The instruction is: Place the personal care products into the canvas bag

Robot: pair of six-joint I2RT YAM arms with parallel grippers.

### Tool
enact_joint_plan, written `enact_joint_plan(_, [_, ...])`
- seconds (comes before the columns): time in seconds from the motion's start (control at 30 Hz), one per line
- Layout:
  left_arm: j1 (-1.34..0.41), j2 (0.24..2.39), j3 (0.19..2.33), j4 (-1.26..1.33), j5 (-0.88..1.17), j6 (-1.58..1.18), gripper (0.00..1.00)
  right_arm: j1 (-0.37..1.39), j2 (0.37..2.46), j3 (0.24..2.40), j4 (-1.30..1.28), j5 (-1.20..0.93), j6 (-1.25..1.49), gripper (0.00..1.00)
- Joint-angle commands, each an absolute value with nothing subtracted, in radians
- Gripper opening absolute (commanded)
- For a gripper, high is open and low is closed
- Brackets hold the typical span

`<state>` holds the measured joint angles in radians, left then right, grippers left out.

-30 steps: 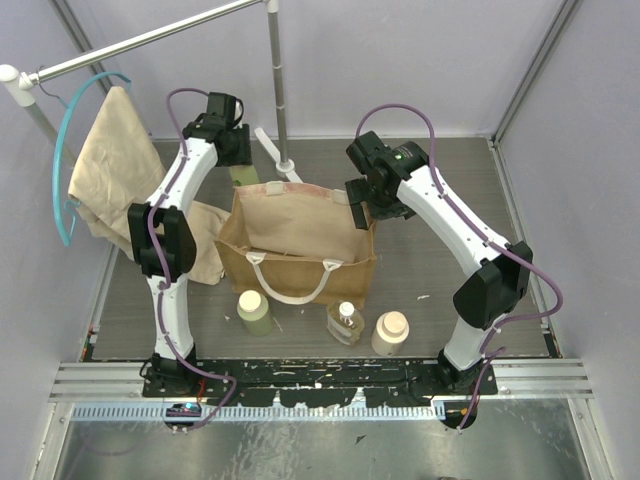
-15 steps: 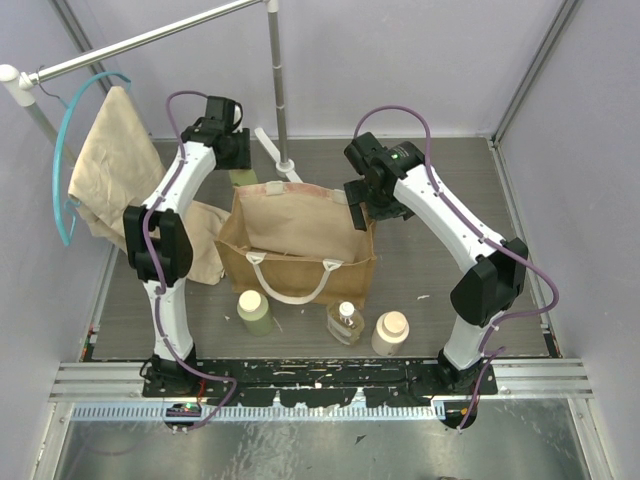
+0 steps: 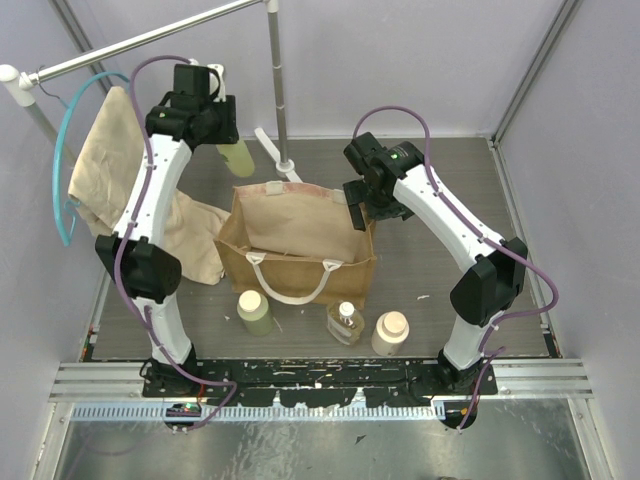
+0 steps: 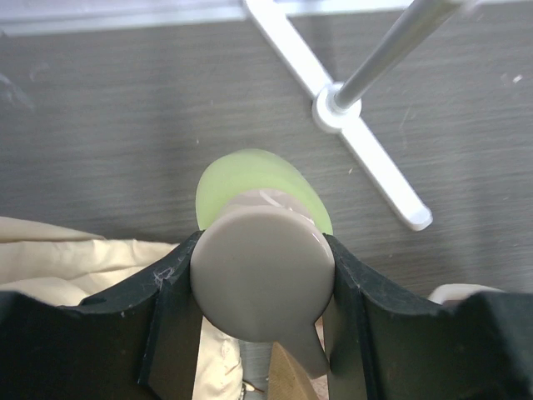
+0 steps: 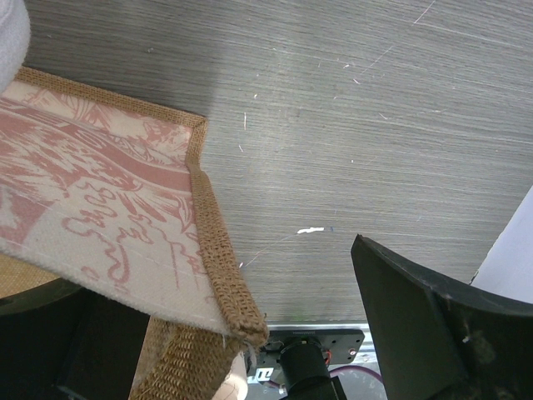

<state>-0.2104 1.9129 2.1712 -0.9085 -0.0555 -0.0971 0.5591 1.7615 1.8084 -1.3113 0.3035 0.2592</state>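
Mid-carry with 1 of 4 bottles, judging by the layout. Clamped by its beige cap in the left gripper: a pale green bottle, clear of the table, above the far-left part, just behind the far-left corner of the canvas bag and near the white foot of a stand. Hangs clearly tilted: long axis well off vertical, cap up, base angled down toward the table.

Parked at the bag's right rim, fingers spread wide: the right gripper, a corner of the rim lying over 1 finger, nothing pinched. Looks placed to steady the mouth.

No bottle visible inside the bag from above.

Next, probably: a short move toward the near edge until over the open mouth, then down past the rim, base first, then release.

Waiting upright along the near edge, in front of the bag: second green bottle, clear bottle with amber liquid, cream bottle.
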Motion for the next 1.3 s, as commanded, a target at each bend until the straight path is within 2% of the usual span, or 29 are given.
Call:
enact_joint_plan(0.0, [-0.211,1.816,2.298,-0.901,0.002,-0.078,0.00,0.557,1.756,1.814,-1.299,0.302,0.238,1.00])
enact_joint_plan(0.4, [-0.221,1.639,2.392,-0.999,0.184,-0.121,0.00,0.558,1.741,1.795,-1.280,0.295,0.234,1.00])
enact_joint_plan(0.67, [-0.221,1.438,2.246,-0.938,0.315,-0.199,0.00,0.559,1.742,1.782,-1.276,0.294,0.224,1.00])
enact_joint_plan(0.87, [-0.230,1.349,2.021,-0.918,0.374,-0.242,0.00,0.567,1.749,1.800,-1.278,0.296,0.224,1.00])
enact_joint_plan(1.27, [-0.315,1.331,1.829,-0.762,0.332,-0.259,0.00,0.589,1.745,1.786,-1.279,0.303,0.239,1.00])
